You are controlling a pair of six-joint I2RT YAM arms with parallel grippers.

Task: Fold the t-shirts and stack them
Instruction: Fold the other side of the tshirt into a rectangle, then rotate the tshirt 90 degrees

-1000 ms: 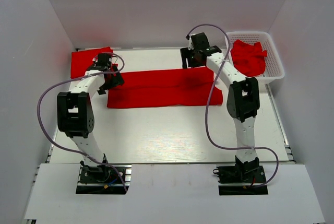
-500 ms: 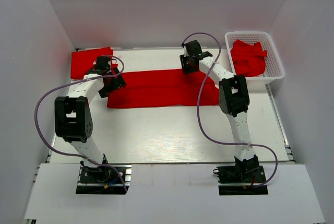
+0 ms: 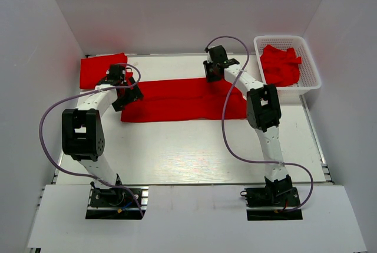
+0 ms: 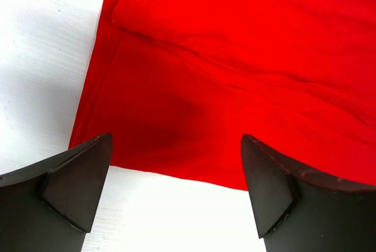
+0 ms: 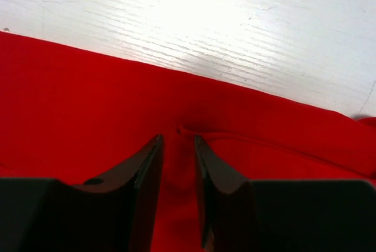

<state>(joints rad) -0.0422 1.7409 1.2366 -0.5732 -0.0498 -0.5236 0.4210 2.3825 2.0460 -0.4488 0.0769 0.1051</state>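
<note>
Right gripper (image 5: 178,141) noted nipped on thin ridge of t-shirt (image 5: 70,93) (far hem); slip judged likely on lift. Left gripper (image 4: 176,140) found agape, empty: lopsided fold risked.

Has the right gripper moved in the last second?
Yes. The right gripper shifted left, away from the white basket, onto the red shirt's far edge.

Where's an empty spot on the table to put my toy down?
The big white strip between the long shirt and the arm bases is free. The back corners are crowded: folded shirt left, basket right.
</note>
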